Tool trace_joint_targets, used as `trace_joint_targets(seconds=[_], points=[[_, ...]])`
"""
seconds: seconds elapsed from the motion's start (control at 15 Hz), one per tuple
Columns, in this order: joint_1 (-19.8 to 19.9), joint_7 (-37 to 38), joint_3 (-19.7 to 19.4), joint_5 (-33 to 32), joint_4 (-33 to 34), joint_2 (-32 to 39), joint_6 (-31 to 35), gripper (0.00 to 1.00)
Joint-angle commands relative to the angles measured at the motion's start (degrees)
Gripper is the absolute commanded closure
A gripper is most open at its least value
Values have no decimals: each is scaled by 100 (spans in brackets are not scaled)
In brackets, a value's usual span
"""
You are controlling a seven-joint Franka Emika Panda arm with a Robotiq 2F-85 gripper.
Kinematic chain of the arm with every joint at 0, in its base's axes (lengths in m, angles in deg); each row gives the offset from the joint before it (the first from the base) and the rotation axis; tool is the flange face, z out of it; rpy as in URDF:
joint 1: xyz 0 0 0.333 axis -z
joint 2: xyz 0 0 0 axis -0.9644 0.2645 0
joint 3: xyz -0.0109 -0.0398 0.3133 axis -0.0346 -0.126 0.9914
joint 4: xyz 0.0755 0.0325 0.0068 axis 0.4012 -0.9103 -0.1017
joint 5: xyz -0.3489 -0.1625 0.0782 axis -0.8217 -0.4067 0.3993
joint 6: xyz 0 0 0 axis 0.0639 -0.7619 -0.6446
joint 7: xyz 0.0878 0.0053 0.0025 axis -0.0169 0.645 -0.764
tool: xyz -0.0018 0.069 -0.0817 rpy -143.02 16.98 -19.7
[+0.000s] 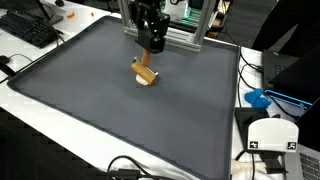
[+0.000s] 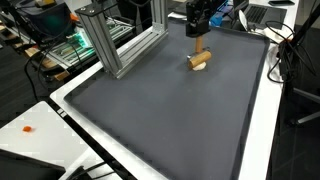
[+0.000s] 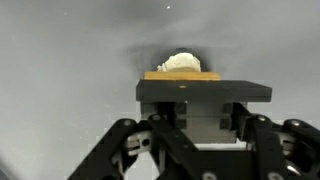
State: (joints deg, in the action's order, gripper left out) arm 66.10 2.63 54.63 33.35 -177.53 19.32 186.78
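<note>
In an exterior view, your gripper point(image 1: 153, 45) hangs over the far part of the dark grey mat point(image 1: 100, 110), just in front of the aluminium frame point(image 1: 185, 35). The wooden piece point(image 1: 146, 74) sits right below it, tilted, with its roller on a lump of pale dough. Its upper end runs up between your fingertips. A keyboard point(image 1: 30, 30) lies off the mat at the far corner. A white device point(image 1: 270, 135) and a blue object point(image 1: 258, 98) sit beside the mat's edge, well apart from the wooden piece.

In an exterior view from another side, your gripper point(image 2: 199, 30) points straight down near the far edge of the mat point(image 2: 170, 120). The wooden piece point(image 2: 200, 58) stands directly under it and looks nearly upright. Its top reaches up to the fingers and its roller is on a lump of pale dough. The aluminium frame point(image 2: 115, 45) stands off to the side, well away from it.

In the wrist view, your gripper point(image 3: 200, 110) fills the lower half, with its black linkages spread to both sides. A black crossbar point(image 3: 203, 92) hides the fingertips. Just beyond the bar you see the round wooden roller, with a lump of pale dough behind it, against the grey mat point(image 3: 70, 60). You can tell from the exterior views that the jaws clamp the wood.
</note>
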Motion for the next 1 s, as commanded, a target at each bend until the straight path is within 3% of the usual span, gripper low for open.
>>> trace_joint_targets(seconds=[0.0, 0.93], points=[[17, -151, -23, 141, -31, -11, -303, 65], [78, -487, -29, 420, 320, 73, -1114, 65]])
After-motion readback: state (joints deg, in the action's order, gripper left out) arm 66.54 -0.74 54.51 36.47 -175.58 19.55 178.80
